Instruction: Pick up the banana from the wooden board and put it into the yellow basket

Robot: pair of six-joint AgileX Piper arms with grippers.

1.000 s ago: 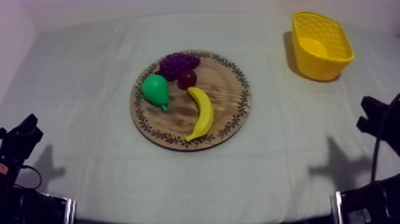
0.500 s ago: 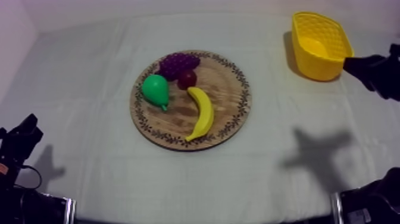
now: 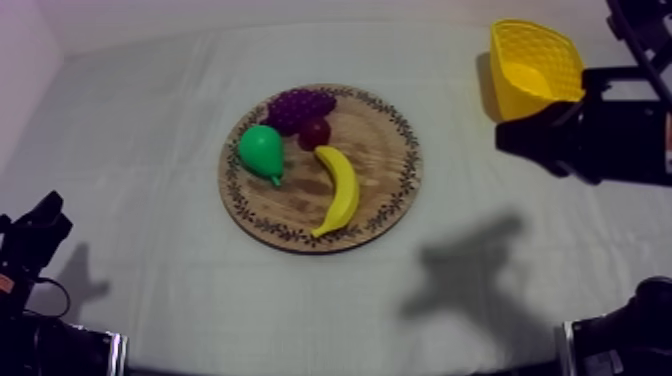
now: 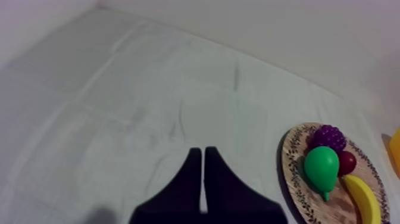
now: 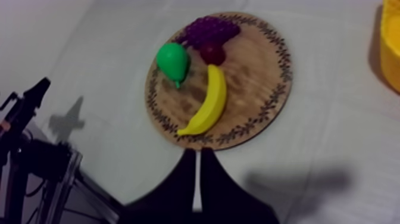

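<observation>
The yellow banana (image 3: 340,190) lies on the right half of the round wooden board (image 3: 385,150), mid-table. The yellow basket (image 3: 535,70) stands at the far right corner. My right gripper (image 3: 505,140) hangs high just in front of the basket, well to the right of the board. In the right wrist view its fingers lie together as a narrow wedge (image 5: 197,156) above the cloth, near the board's front edge, with the banana (image 5: 208,104) beyond. My left gripper (image 3: 45,215) rests low at the left, its fingers (image 4: 203,152) together over bare cloth.
A green pear (image 3: 262,150), purple grapes (image 3: 300,103) and a small red fruit (image 3: 315,133) share the board beside the banana. The right arm casts a shadow (image 3: 465,275) on the cloth, front right of the board.
My right arm has risen from the lower right edge to the upper right and swung left, in front of the basket. Its shadow slid left. The left arm and fruit are still.
</observation>
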